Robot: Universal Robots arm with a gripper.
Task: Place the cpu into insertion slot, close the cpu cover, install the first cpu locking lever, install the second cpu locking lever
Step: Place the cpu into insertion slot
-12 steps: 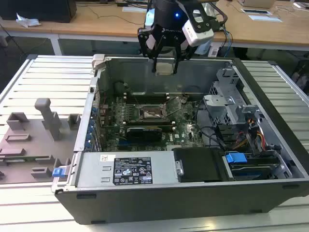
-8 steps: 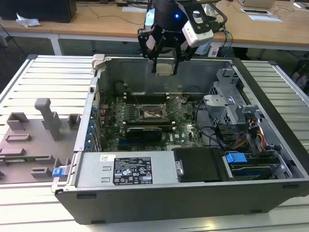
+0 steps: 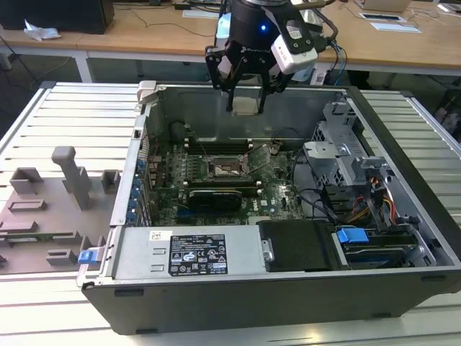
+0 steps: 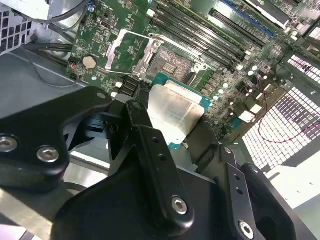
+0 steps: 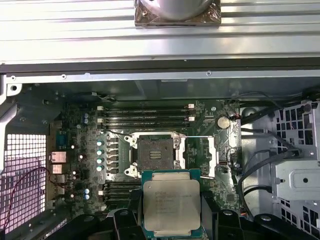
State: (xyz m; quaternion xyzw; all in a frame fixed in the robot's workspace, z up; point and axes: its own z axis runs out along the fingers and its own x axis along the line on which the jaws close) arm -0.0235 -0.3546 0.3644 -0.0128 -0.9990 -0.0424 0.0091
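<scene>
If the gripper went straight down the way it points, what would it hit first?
The gripper holds the cpu, which would likely meet the motherboard at or just beside the open insertion slot; depth is unclear.

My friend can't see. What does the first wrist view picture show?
The pincer holds the cpu, a silver square chip, over a green motherboard inside a computer case. Close by, the insertion slot lies open and empty.

The cpu (image 5: 171, 207), a flat square chip with a dull silver top, is held level in the gripper (image 5: 171, 216), above the dark, empty insertion slot (image 5: 153, 152). The cpu cover (image 5: 209, 157), a thin silver frame, seems flipped open at the exterior view's right of the slot.
</scene>
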